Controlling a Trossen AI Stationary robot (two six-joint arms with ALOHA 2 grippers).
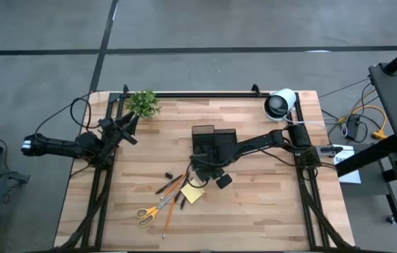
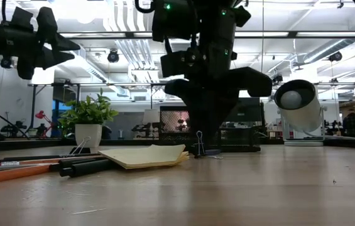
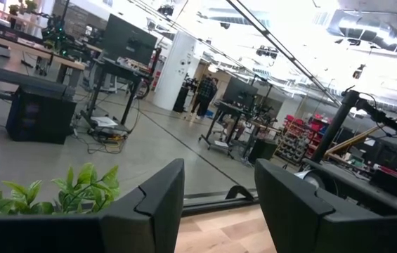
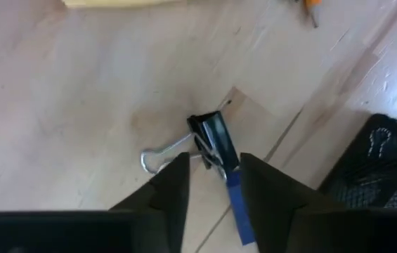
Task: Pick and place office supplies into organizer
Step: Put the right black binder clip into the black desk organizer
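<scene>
Wood grain is filling the foreground of the low view, the pale plank worktop (image 1: 254, 204) looking smooth and faintly scuffed, and just past it the right gripper (image 4: 212, 179) is hanging low near the middle of the worktop, its dark fingers (image 4: 173, 186) standing at a narrow gap either side of a small black binder clip (image 4: 209, 137) with thin wire loops; whether the pads are already biting I cannot tell. My read is that the pick-up of this clip is the step in hand, and the next move is calling for a firm pinch on the slick folded metal, a lift, then a short carry to the black mesh organizer (image 1: 213, 138), which is sitting just beside, toward the far edge. A blue strip (image 4: 235, 211) is lying against the clip and could be dragged along. Nearer the front edge the flat yellow sticky pad (image 1: 192, 194), the slim orange pencils (image 1: 172, 209), the dark pens (image 1: 168, 187) and the yellow-handled scissors (image 1: 149, 213) are waiting. Over by the far left corner, the left gripper (image 1: 132, 128) is idling with jaws part open, next to the leafy green plant (image 1: 143, 102).
</scene>
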